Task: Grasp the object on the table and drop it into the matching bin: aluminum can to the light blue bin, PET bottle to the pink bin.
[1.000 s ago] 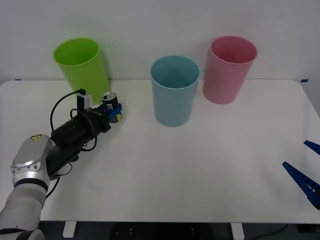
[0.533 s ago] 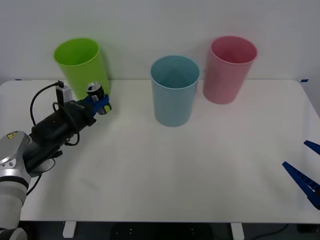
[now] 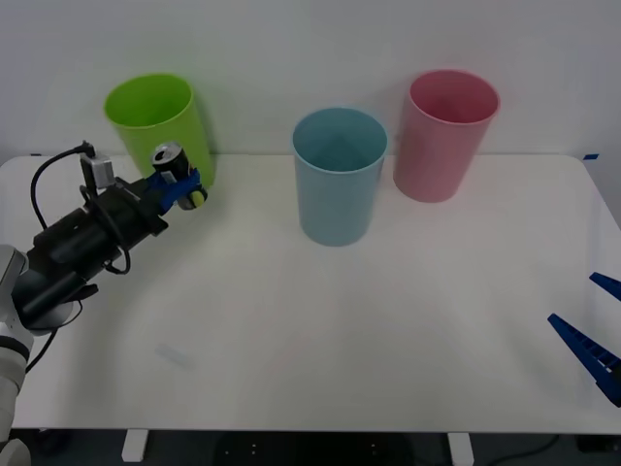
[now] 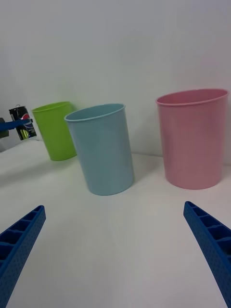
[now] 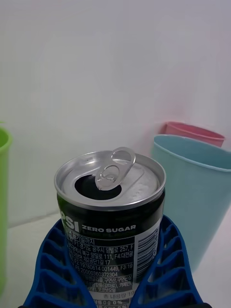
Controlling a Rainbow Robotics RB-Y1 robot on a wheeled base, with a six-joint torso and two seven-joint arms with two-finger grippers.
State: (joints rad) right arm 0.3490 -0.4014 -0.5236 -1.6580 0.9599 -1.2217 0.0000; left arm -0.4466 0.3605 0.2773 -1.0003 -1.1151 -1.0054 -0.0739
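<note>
My left gripper (image 3: 180, 189) is clenched on the small dark grey-black aluminium can (image 3: 172, 167), held upright above the white table (image 3: 388, 320) at far left, just before the lime green plastic bin (image 3: 155, 121). To drop cleanly I should carry it rightward, level, until centred over the tall light blue plastic bin (image 3: 339, 175), not the pink plastic bin (image 3: 446, 131). My right gripper (image 3: 594, 330) waits spread open, near right. My fingers don't hide the can's base.
</note>
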